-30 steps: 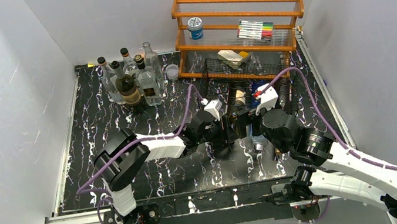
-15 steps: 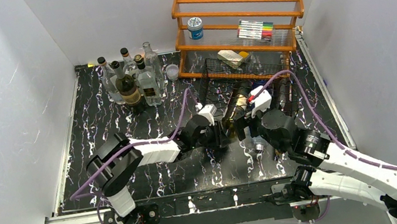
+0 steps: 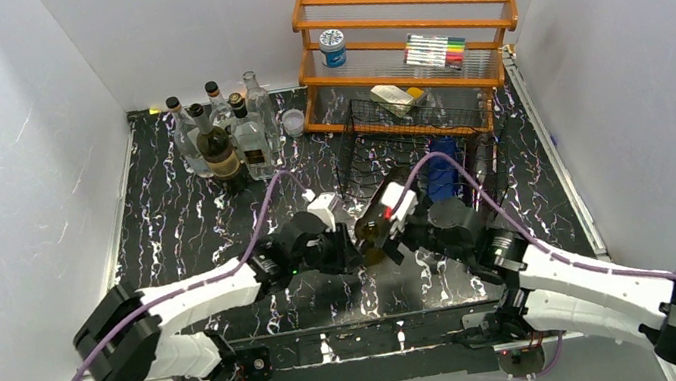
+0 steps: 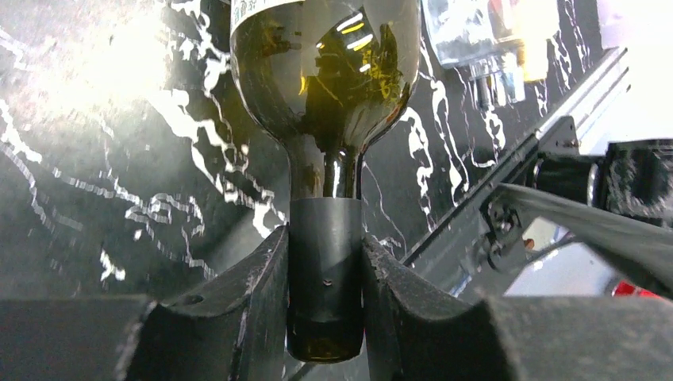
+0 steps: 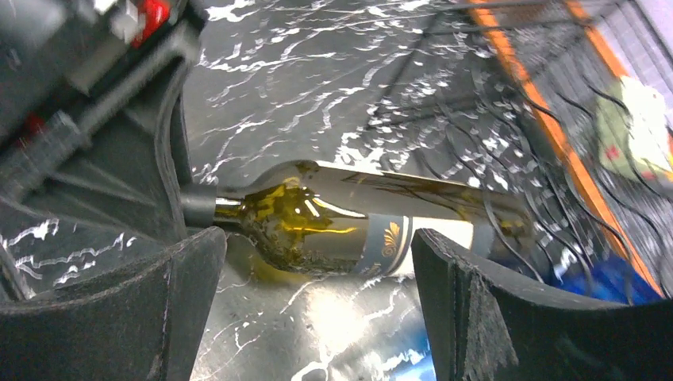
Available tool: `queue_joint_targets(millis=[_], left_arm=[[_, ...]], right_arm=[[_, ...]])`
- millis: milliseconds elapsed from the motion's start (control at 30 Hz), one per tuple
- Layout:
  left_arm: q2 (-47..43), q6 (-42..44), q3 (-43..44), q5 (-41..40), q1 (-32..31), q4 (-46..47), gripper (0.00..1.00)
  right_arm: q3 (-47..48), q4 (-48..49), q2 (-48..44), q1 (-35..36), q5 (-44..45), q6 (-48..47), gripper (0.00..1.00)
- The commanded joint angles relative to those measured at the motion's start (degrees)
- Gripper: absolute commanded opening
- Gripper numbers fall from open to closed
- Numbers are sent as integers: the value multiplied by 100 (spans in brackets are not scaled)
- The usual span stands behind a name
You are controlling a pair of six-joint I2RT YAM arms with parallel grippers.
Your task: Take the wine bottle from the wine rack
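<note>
While left gripper (image 4: pixel 325 262) pinches wine bottle (image 4: pixel 325 63) neck, right gripper (image 5: pixel 317 270) spread wide, bottle base seemingly sits inside wine rack (image 3: pixel 404 120): withdrawal unfinished.

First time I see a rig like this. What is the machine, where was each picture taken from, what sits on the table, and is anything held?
Two robot arms are bolted at the near edge of a black marbled table. The wide picture looks down from above and behind them; the other two come from a camera on each wrist, looking past that arm's own fingers. On the table stand an orange wooden shelf, a group of bottles and a low black wire wine rack. The left gripper is shut on the neck of a wine bottle lying on its side, its base end among the rack's wires. The right gripper is open near the bottle, holding nothing.
</note>
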Motion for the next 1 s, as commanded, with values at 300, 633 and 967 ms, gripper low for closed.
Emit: queue_joint_targets(millis=[300,633,967], left_arm=[[-2547,-437,356,-680,32,-3664,0],[-2757,-457,1812,-360,31,-5913,0],[-2477,-484,2622,-468,29,-6380,0]], right_arm=[[-198,1934,1222,46,-2134,-2122,98],[496,3429,3433,246,-3564,-3975,98],[1256,4295,4611,441,-3928,-4319,98]])
